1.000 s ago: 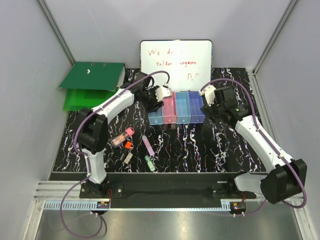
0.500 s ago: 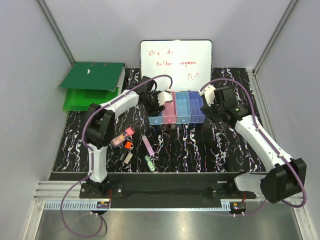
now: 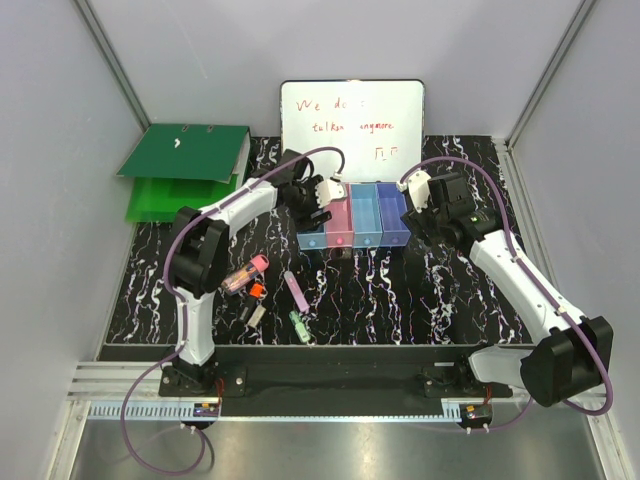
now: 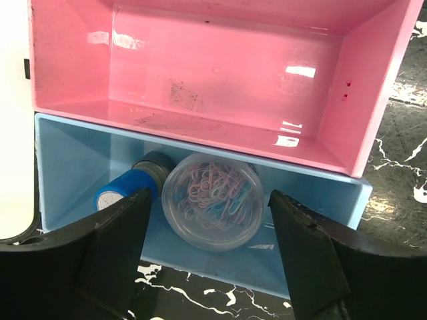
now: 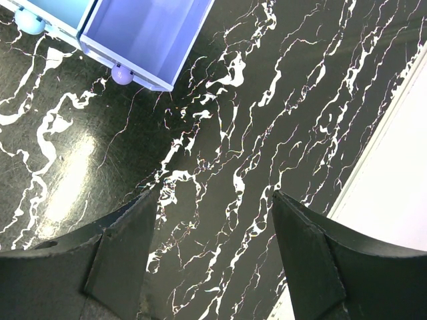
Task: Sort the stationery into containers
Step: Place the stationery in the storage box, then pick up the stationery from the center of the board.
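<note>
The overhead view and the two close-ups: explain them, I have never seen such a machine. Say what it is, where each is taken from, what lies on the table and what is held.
Two robot arms are bolted at the near edge of the table, each ending in a two-finger gripper. The wide picture looks down from above and behind; the other two come from wrist cameras, so the dark shapes at the bottom are the fingers. The left gripper hangs open over the light blue bin, which holds a tub of paper clips and a blue-capped bottle; the pink bin beside it looks empty. The right gripper is open over the table by the purple bin. Neither holds anything. A pink-capped tube, lilac stick and green clip lie loose.
</note>
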Tool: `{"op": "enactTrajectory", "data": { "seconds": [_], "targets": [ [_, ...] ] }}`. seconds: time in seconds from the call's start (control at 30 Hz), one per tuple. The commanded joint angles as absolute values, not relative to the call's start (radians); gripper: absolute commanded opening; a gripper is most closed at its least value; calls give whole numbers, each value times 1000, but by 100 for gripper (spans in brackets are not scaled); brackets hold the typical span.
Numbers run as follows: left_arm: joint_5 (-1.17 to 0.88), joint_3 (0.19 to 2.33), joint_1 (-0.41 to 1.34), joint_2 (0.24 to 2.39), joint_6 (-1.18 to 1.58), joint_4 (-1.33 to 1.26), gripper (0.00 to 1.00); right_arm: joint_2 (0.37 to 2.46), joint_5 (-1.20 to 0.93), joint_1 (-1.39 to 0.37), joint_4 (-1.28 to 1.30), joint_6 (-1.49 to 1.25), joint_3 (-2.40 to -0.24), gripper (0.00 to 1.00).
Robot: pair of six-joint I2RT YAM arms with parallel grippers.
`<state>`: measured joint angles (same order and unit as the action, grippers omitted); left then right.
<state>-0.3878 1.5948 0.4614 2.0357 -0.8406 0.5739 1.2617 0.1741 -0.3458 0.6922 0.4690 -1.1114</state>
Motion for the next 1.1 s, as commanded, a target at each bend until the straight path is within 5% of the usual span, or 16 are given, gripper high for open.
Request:
{"op": "enactTrajectory", "data": {
  "seconds": [0.0, 0.43, 0.8, 1.07],
  "targets": [
    [-388, 1637, 459, 2000, -850, 541, 78, 1249, 193, -341, 657, 482, -1147, 77],
    [-301, 1634, 456, 1774, -810, 569, 85, 1238, 221, -342, 655, 503, -1164, 78],
    [-108, 1123, 440, 1405, -813, 673, 87, 1233, 221, -342, 650, 509, -1226, 81],
    [-69, 1016, 408, 1318, -723, 730, 86, 1204, 221, -342, 649, 515, -1213, 81]
  ]
}}
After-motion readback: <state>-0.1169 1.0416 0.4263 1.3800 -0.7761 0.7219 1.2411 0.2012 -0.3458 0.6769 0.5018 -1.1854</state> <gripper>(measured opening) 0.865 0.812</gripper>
